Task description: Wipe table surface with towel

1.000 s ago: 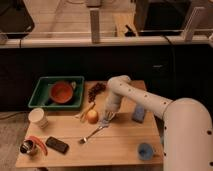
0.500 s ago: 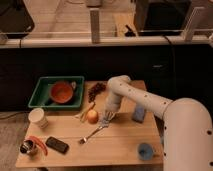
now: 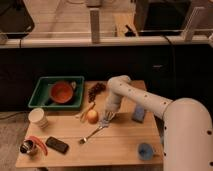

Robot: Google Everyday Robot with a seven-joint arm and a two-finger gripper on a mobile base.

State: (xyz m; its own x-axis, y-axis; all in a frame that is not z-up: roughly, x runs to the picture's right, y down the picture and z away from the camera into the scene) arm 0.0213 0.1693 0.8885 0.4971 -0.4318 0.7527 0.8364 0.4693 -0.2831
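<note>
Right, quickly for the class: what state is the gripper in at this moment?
Gripper: low over the table surface, right of the apple, at the fork's upper end; open, shut or holding cannot be told.

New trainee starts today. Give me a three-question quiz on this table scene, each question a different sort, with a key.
1. True or false: the gripper is over the table surface, beside the orange fruit.
2. What sits inside the green tray?
A. an orange bowl
B. a phone
C. a fork
3. Fill in: the white paper cup stands near the table's ____ edge in the camera view.

Key:
1. True; the gripper is just right of the fruit, above the fork.
2. A, the orange bowl.
3. Left.
</note>
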